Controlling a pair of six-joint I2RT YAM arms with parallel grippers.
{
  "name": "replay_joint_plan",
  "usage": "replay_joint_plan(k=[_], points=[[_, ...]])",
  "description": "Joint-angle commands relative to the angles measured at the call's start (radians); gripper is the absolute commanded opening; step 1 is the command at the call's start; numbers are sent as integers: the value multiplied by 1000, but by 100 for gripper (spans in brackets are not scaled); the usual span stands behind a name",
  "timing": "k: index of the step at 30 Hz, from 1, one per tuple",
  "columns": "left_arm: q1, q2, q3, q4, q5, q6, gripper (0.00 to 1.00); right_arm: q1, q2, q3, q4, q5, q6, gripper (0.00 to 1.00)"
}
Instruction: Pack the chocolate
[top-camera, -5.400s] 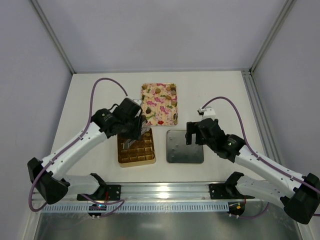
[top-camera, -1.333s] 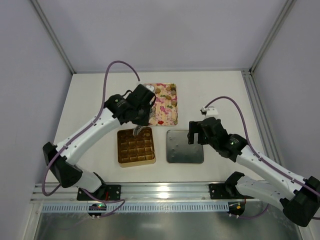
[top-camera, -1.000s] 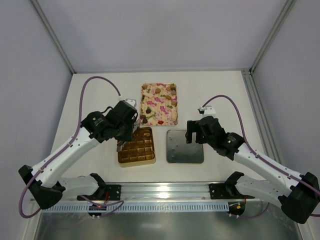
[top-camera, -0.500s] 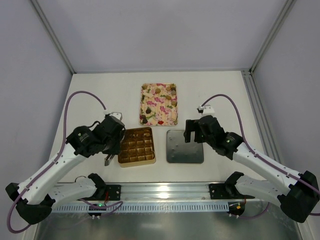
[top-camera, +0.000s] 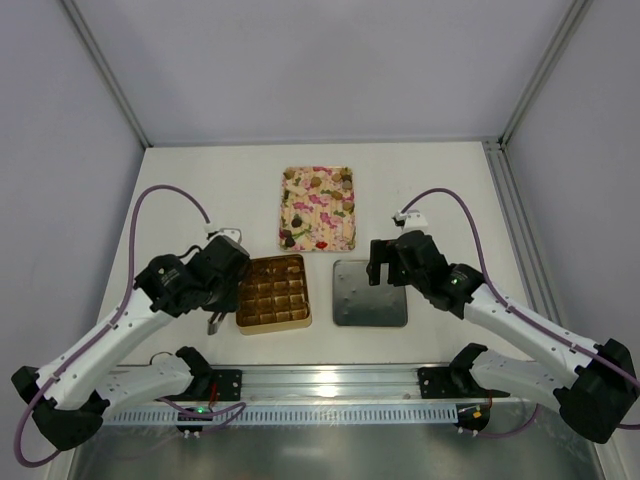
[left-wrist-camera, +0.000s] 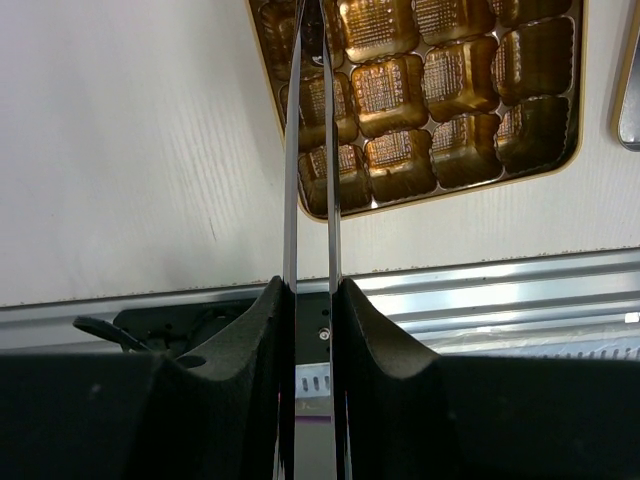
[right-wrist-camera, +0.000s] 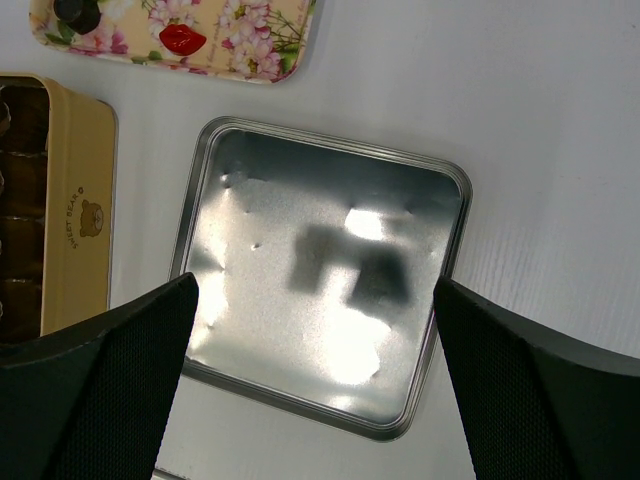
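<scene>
The square gold box (top-camera: 272, 293) holds a grid of cells. The near cells (left-wrist-camera: 400, 165) show bare gold liner, and dark-brown chocolate (right-wrist-camera: 18, 120) shows at the box's right side in the right wrist view. My left gripper (top-camera: 217, 303) hangs just left of the box, shut on thin metal tweezers (left-wrist-camera: 290, 150). Their blades run up over the box's left column, and the tips leave the left wrist view at the top. My right gripper (top-camera: 385, 262) stands wide open over the grey lid (right-wrist-camera: 320, 270), which lies inside-up, with nothing between the fingers.
A pink floral tray (top-camera: 319, 208) behind the box carries a few dark pieces (top-camera: 289, 239) and a red lip-shaped sweet (right-wrist-camera: 182, 38). The metal rail (top-camera: 330, 380) runs along the near table edge. Frame posts stand at the back corners.
My left gripper has pulled the tweezers back from the box's far-left part, toward me and to the left. The right arm has barely shifted.
</scene>
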Motion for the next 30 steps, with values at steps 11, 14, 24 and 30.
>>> replay_joint_plan(k=[11,14,24,30], points=[[3,-11,-27,10,-42,-9,32,-3,2,4,40,-1,5,100],[3,-7,-30,14,-39,-9,34,-3,1,4,38,0,5,100],[4,2,13,24,-28,-5,37,-3,-4,4,34,0,5,100],[4,119,224,52,-8,28,39,-3,2,46,6,-11,2,100]])
